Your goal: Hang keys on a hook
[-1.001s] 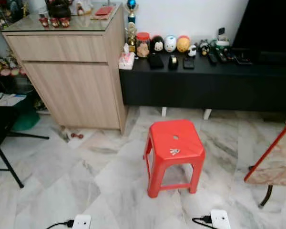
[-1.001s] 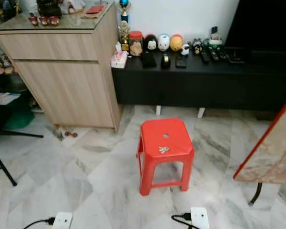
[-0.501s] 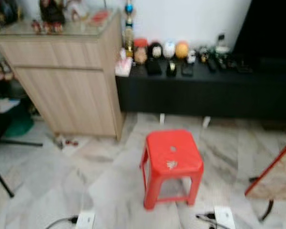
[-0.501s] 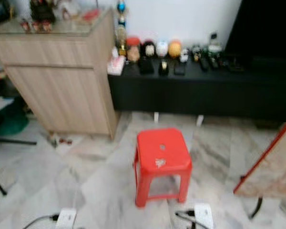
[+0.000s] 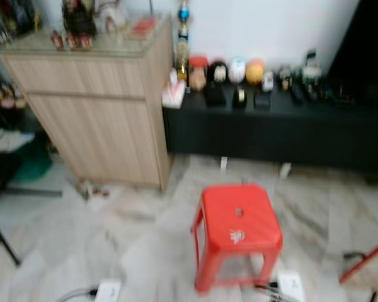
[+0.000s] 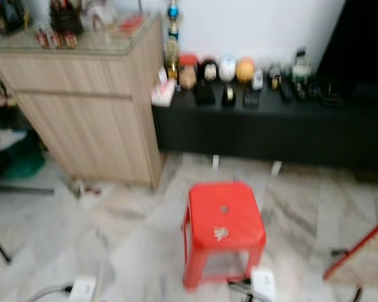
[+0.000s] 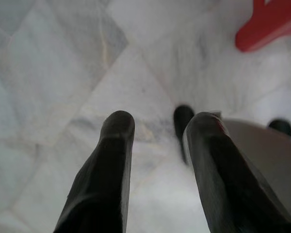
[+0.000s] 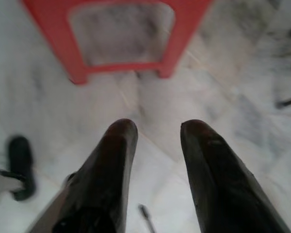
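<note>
On top of the red plastic stool [image 5: 238,221], a bit toward its near edge, sits a small pale cluster that looks like the keys [image 5: 237,236]. It's blurry, so their long axis can't really be read; the lump just looks slightly tilted. No hook can be made out anywhere, so where they end up is an open question.

Both arms hang low over the marble floor [image 5: 82,245]. The left gripper [image 7: 157,128] points down at bare tile with its fingers apart and nothing between them, and only a corner of the stool peeks in at the far side of that wrist view. The right gripper [image 8: 154,131] is also spread and empty, but it looks straight at the stool's legs just beyond its fingertips.

So the keys lie ahead of and above both grippers, up on the seat. Going by the wrist views, the right arm seems the nearer one, though the stool stands roughly centre in the head views, so it's a close call. Either arm would have to lift up and reach forward over the seat edge.
</note>
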